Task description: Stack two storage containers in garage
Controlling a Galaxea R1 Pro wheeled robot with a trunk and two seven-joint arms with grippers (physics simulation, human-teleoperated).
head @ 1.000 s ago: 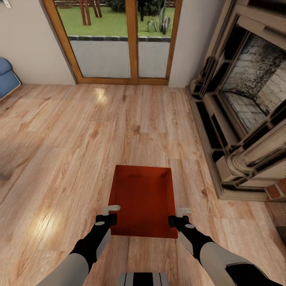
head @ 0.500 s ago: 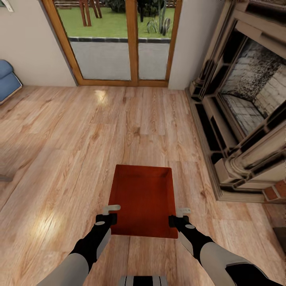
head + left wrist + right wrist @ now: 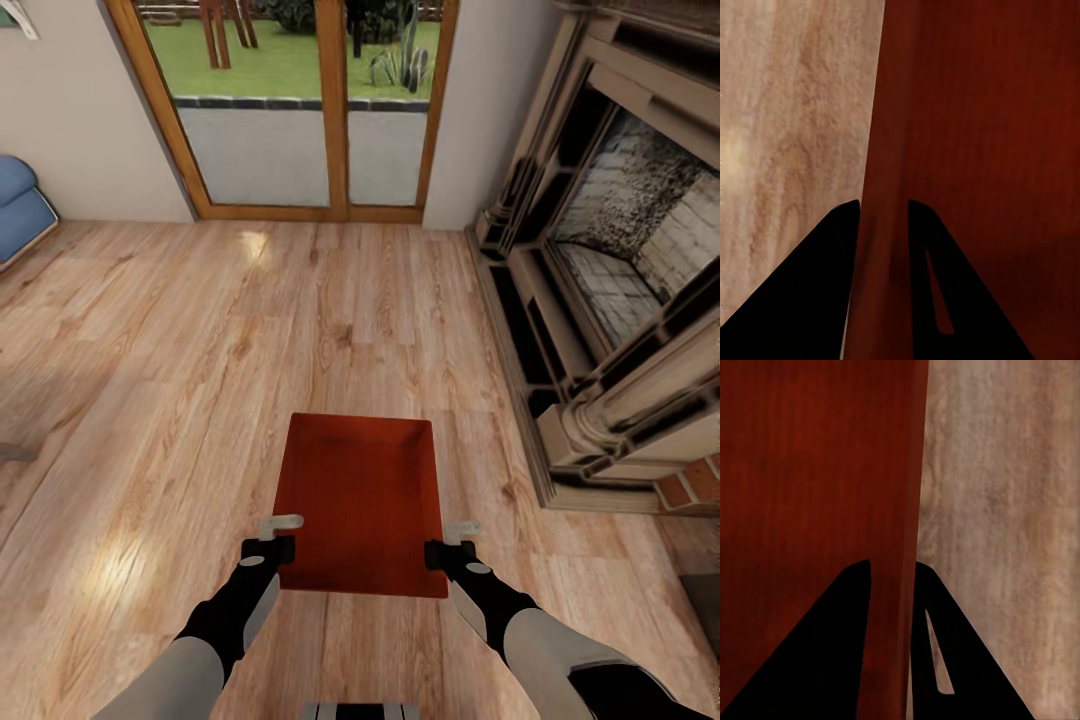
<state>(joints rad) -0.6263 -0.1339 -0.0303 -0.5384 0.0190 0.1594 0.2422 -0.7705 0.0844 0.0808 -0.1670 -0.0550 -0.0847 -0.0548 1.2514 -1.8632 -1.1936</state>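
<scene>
The left gripper [image 3: 883,206] is closed down on the left side wall of a storage container [image 3: 362,500], one finger inside the bin and one outside, the thin wall pinched between them; the right gripper [image 3: 892,566] does the same on the opposite wall, so the orange-red bin hangs level between the two arms, in front of the robot's trunk and above the wood-plank floor [image 3: 200,380]; whether it is clear of the planks or just resting on them the head view does not settle, though both wrist views show the floor blurred and some way beyond the wall; ahead stand the wood-framed glass doors [image 3: 300,110], to the right the fireplace [image 3: 610,280], and at the far left a corner of the blue sofa [image 3: 20,205]; the step in hand looks to be the carry out of the living room; next, I judge, the base must turn toward the garage while both grips keep even pressure, since a slip on either thin wall would tip the bin.
</scene>
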